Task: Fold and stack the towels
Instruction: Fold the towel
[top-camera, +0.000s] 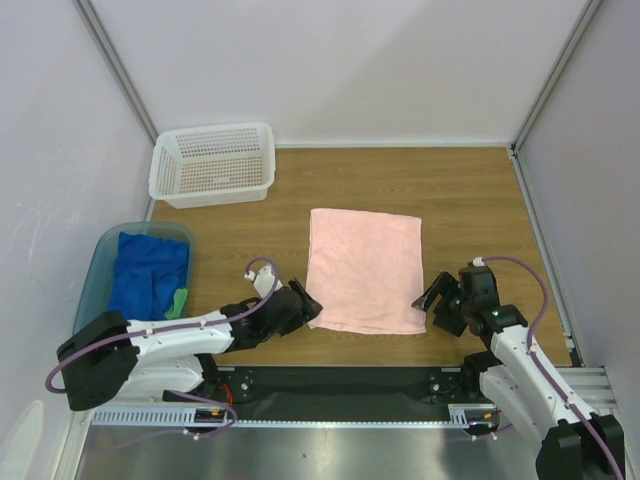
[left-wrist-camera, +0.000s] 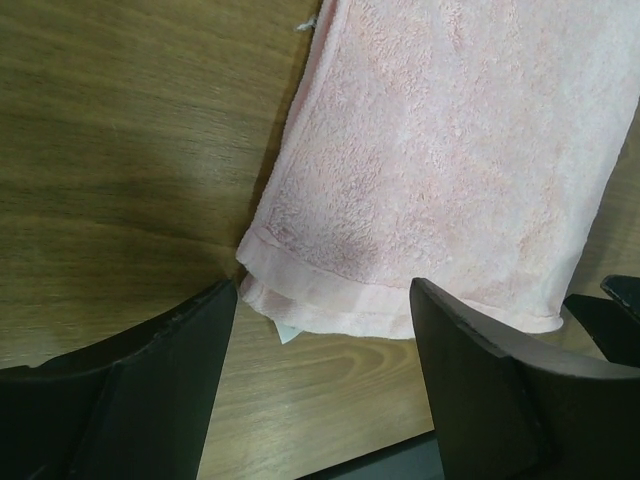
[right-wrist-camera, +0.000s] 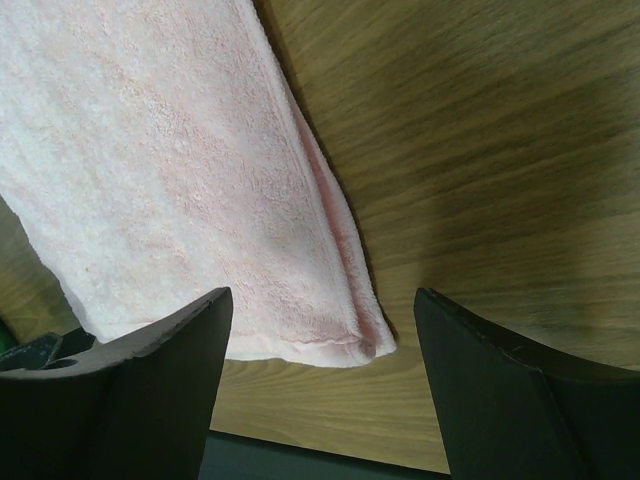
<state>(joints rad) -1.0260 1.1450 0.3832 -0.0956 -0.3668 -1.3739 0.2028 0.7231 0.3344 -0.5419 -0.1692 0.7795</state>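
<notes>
**Pink towel** (top-camera: 365, 270): lies flat at the middle of the table (top-camera: 470, 190), its near edge toward the arms. It looks already doubled once. This placement probably lets each arm take one near corner for the next fold.

**Left gripper** (top-camera: 308, 305): low over the towel's near left corner, jaws spread wide and gripping nothing.

**Right gripper** (top-camera: 432, 300): just beside the near right corner, jaws likewise wide apart and empty.

**Blue towel** (top-camera: 148, 272) and **green towel** (top-camera: 178, 300): bunched together in the teal tub (top-camera: 100, 262) at the left, not yet folded.

**White basket** (top-camera: 213, 163): at the far left, well apart from the work.

**View notes:**
- The left wrist view alone shows two hem layers stacked at the near left corner, with a small white scrap, perhaps a label, peeking from beneath.
- The right wrist view alone shows two layers at the right-hand edge, the lower one peeking out.
- Only the top view shows the tub, the basket and both arms together.
</notes>
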